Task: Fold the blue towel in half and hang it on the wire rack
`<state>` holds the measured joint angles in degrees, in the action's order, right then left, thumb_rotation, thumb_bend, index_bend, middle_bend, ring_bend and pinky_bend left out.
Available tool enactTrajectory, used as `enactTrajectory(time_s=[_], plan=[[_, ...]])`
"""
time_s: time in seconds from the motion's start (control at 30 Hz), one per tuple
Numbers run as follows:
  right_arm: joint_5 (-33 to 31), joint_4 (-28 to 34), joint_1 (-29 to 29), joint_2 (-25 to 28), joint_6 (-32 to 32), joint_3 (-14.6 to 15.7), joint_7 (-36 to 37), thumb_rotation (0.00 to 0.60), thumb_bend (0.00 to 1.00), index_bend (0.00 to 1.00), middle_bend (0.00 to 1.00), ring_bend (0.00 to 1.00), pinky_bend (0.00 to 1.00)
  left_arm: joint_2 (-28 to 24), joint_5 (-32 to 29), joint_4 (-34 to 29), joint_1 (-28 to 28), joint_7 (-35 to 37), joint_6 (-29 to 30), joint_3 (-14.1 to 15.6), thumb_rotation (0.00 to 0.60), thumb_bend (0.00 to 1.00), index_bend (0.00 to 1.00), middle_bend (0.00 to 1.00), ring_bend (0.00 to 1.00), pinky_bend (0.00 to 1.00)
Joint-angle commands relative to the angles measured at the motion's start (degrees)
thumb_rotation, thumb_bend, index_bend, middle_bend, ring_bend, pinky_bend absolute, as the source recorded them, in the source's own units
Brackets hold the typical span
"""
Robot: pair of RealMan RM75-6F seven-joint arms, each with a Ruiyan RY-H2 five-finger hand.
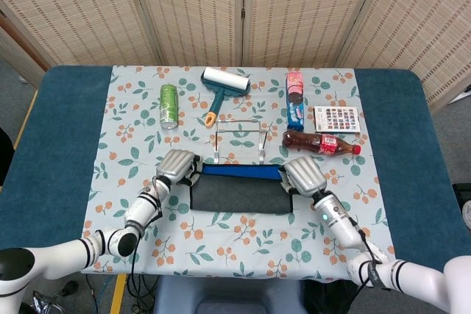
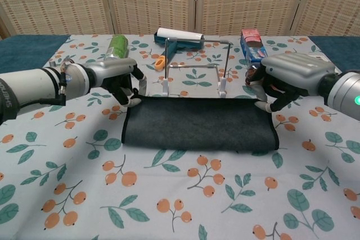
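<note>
Hiding towel (image 2: 199,130) corners (grasp unclear): fingers (image 2: 130,103)

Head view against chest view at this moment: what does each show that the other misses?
Only the head view shows a blue strip along the far edge of the towel, the swatch card in full, and the table's teal side edges. Only the chest view shows the wire rack side-on, rising behind a towel that looks wholly dark. Both show the left hand and right hand at the towel's far corners, and the green can.
</note>
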<state>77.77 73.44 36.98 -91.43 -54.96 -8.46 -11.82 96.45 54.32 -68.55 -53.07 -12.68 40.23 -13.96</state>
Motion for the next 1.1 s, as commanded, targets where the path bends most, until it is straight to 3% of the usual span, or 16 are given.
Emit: enactTrajectory(time_s=[0.03,0.53,0.67,0.77,0.83,0.93,1.1], plan=[[-0.7,-0.7,0.2,-0.4,0.5,-0.1,-0.1,0.600,0.53,0.68,0.86,0.86,1.00,0.5,-0.8,1.0,-0.7,-0.6,-0.2,-0.2,0.600,0.48,0.60,1.00,0.95,1.00],[-2.9,-5.1,1.8,-2.4,2.2,-0.7,0.5,0.600,0.53,0.68,0.85,0.86,1.00,3.5,-5.0,7.4,-3.6,-3.6,-1.5,-0.3,0.600,0.48,0.59,0.99,0.95,1.00],[-3.9,-6.2,2.3,-3.2,3.0,-1.0,0.2,0.600,0.50,0.68,0.85,0.85,1.00,4.0,-6.5,7.9,-3.9,-4.9,-0.5,-0.3,0.600,0.47,0.51,0.94,0.93,1.00],[-4.9,-6.8,2.5,-3.7,3.3,-1.3,-0.7,0.600,0.38,0.59,0.85,0.85,1.00,4.2,-7.9,7.6,-3.7,-6.6,1.2,-0.3,0.600,0.38,0.40,0.89,0.90,1.00],[-5.7,-6.8,2.6,-3.9,3.5,-1.5,-1.0,0.600,0.25,0.44,0.85,0.85,1.00,4.3,-8.8,7.0,-3.6,-7.7,2.5,-0.4,0.600,0.31,0.33,0.85,0.88,1.00],[-6.6,-6.7,2.7,-4.0,3.6,-1.8,-1.6,0.600,0.14,0.30,0.85,0.85,1.00,4.2,-10.3,5.8,-3.4,-9.5,4.2,-0.5,0.600,0.23,0.22,0.78,0.81,1.00],[-7.4,-5.9,2.7,-3.5,3.3,-2.1,-1.9,0.600,0.05,0.16,0.85,0.85,1.00,3.8,-12.7,3.2,-2.9,-13.0,8.1,-0.7,0.600,0.17,0.08,0.57,0.64,1.00]])
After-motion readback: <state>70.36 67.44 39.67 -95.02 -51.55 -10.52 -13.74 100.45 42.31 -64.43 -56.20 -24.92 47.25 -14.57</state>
